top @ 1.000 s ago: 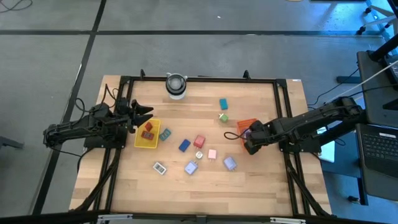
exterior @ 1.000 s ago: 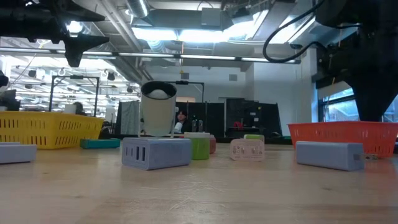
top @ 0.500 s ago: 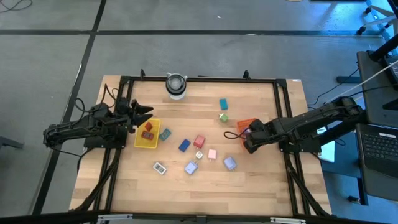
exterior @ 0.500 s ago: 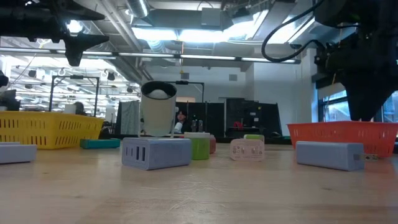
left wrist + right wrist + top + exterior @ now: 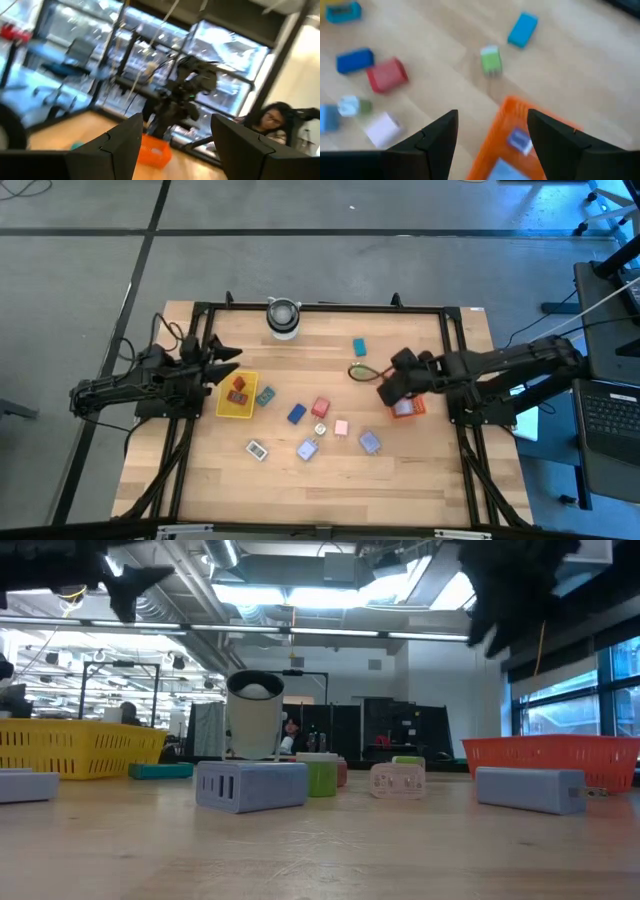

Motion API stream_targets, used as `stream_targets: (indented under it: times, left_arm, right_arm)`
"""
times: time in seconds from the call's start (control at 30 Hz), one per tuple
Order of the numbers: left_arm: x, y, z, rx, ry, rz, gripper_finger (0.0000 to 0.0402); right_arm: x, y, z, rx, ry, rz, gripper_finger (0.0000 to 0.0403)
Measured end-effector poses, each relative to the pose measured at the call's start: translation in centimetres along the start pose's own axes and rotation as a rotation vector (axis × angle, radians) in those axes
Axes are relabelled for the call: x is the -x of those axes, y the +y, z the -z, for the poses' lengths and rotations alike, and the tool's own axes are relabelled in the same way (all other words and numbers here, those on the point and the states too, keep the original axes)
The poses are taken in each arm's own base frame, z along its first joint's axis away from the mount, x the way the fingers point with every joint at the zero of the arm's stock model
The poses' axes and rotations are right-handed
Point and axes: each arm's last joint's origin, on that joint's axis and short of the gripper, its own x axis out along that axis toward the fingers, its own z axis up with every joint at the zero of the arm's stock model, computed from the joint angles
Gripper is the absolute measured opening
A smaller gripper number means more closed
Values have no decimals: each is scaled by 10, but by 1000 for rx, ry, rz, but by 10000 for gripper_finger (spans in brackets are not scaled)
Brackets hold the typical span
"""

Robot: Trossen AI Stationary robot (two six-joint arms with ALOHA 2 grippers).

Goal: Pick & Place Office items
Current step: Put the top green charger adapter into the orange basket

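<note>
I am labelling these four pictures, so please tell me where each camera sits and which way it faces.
High view: above the table, looking straight down; both arms show.
Low view: at table-top height, looking level past the orange tray; arms overhead.
Left wrist view: on the left arm, facing across the table at the right arm; own fingers below.
Right wrist view: on the right arm, looking down; own fingers below.
Shared: the right wrist and high views both show the green piece.

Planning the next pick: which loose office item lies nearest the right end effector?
The green block, just beside the right end effector and the orange tray; the red, pink and lavender pieces lie farther off.
</note>
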Motion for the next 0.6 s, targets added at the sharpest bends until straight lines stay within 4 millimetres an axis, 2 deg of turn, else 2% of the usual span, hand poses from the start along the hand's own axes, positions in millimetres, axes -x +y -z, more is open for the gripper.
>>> stream_targets:
  times: [0.13, 0.33, 0.6]
  left_arm:
    - [-1, -2, -2, -10, -11, 39, 230]
    - [-7, -2, -2, -5, 36, 39, 231]
    - [-20, -7, -14, -7, 123, 3, 231]
  right_arm:
    - [6, -1, -21, -6, -58, -21, 240]
    - [3, -4, -42, 16, -106, -64, 240]
    - [-20, -9, -56, 52, -33, -61, 240]
